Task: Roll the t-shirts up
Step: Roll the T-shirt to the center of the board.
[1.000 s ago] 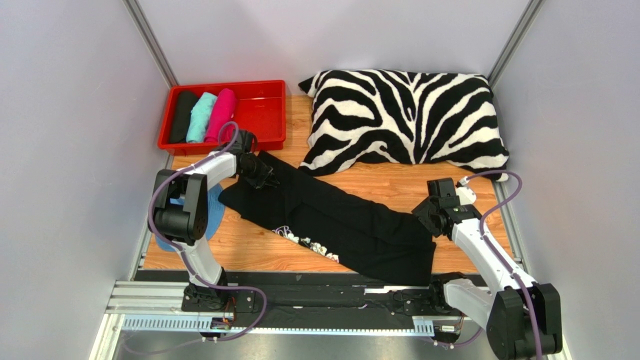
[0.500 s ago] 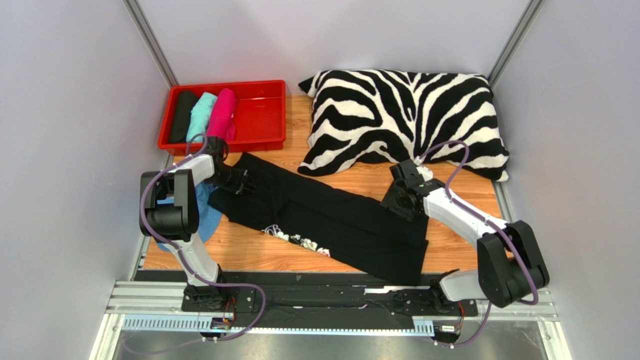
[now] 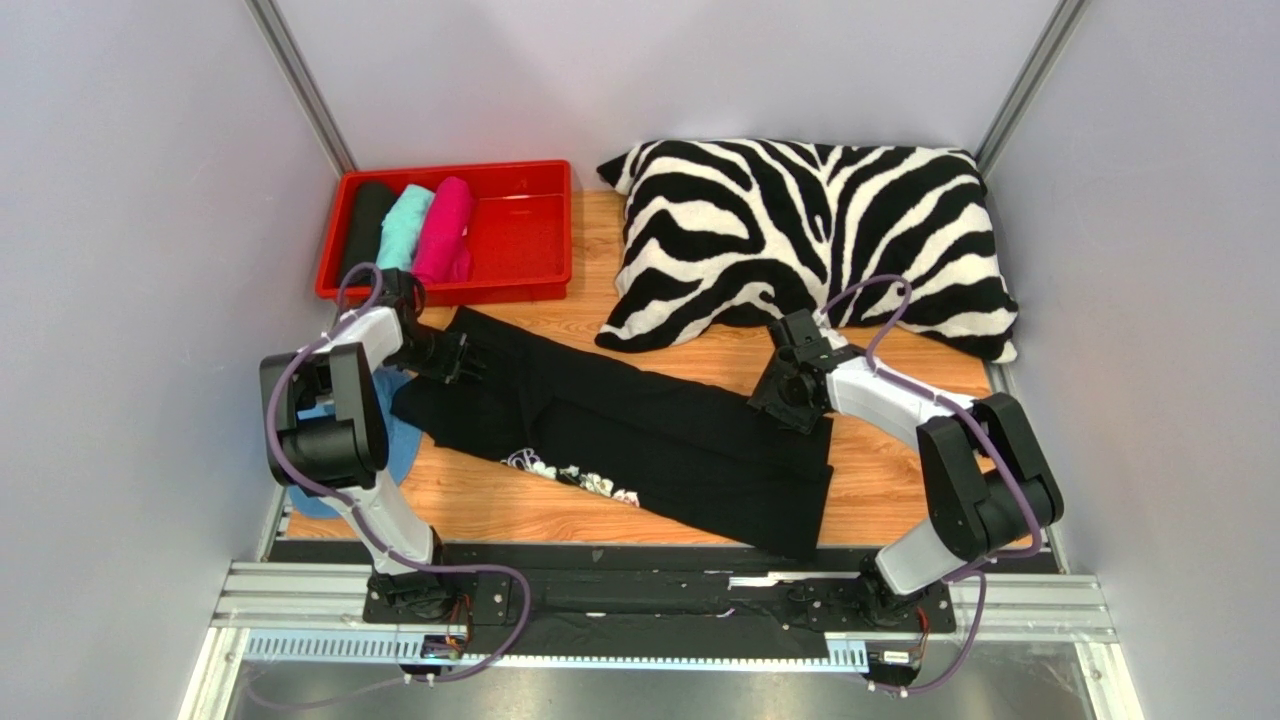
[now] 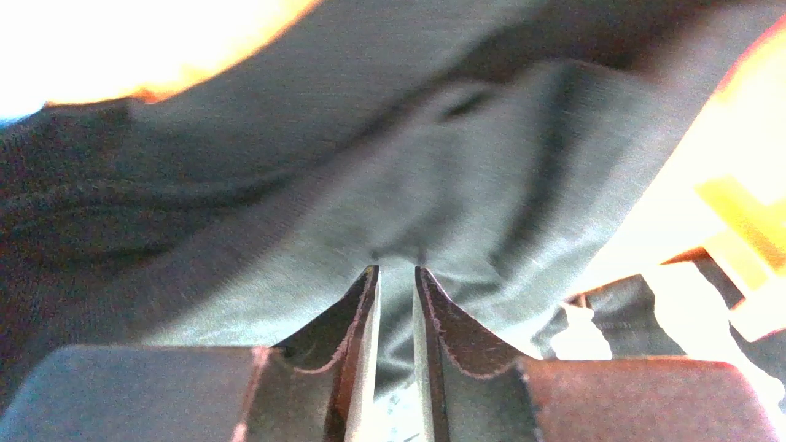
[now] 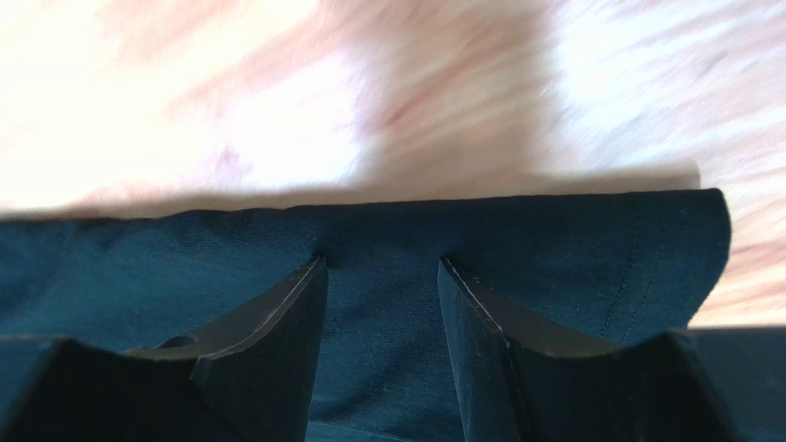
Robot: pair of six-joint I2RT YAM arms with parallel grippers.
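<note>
Black t-shirt [image 3: 646, 435] lies as a long folded band, diagonal across the counter [image 3: 481, 510], with the white print toward the near edge. Left end effector [image 3: 463, 357] presses on the band's far-left end, fingers almost together. Right end effector [image 3: 786, 401] rests on the opposite end, fingers set wider and that edge flat on the wood. My read: it's pressed at both ends to slide and square the band so it rolls without skew. Black roll [image 3: 364, 228], teal roll [image 3: 400, 228] and pink roll [image 3: 446, 225] sit side by side in the red tray [image 3: 519, 168], looks like finished pieces parked clear. Zebra pillow [image 3: 812, 225] is close to the band's far edge; watch for snagging.
</note>
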